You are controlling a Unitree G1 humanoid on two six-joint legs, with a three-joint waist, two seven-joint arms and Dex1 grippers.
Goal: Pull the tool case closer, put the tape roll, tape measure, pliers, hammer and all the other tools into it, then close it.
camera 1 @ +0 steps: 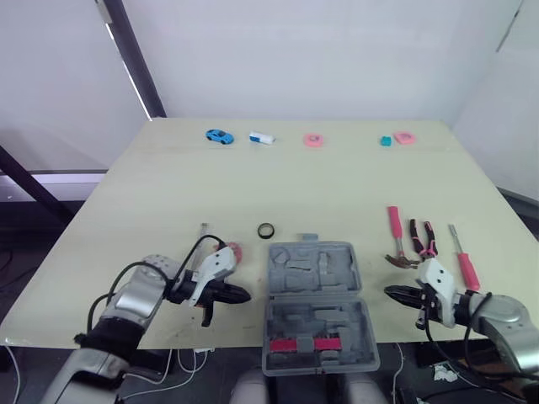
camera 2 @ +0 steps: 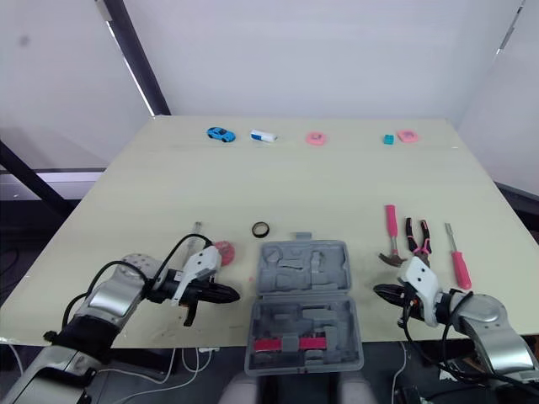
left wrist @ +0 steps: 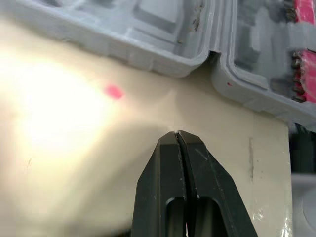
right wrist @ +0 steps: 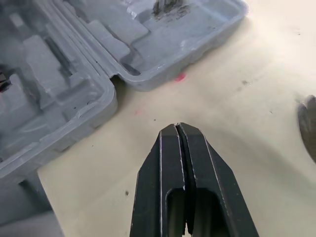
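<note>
case: tool case (camera 1: 313, 303) lid up, near desk (camera 1: 337, 185) edge
left gripper (camera 1: 244, 295): pinched together, empty, case's 9 o'clock
right gripper (camera 1: 390, 292): likewise, 3 o'clock
advice: spread right, grasp hammer (camera 1: 395, 238) mid-handle, 2 o'clock

pale table (camera 1: 337, 185), far edge, row left to right: blue toy car (camera 1: 219, 136), white-blue block (camera 1: 262, 138), pink round piece (camera 1: 313, 140), teal cube (camera 1: 386, 140) just beside second pink piece (camera 1: 405, 137).

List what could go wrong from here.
The open grey plastic tool case overhangs the cream table's front edge; loading it could tip it off. The pink-handled hammer and black-and-pink pliers lie close together near the right end effector, so grabbing one may knock the other.
</note>
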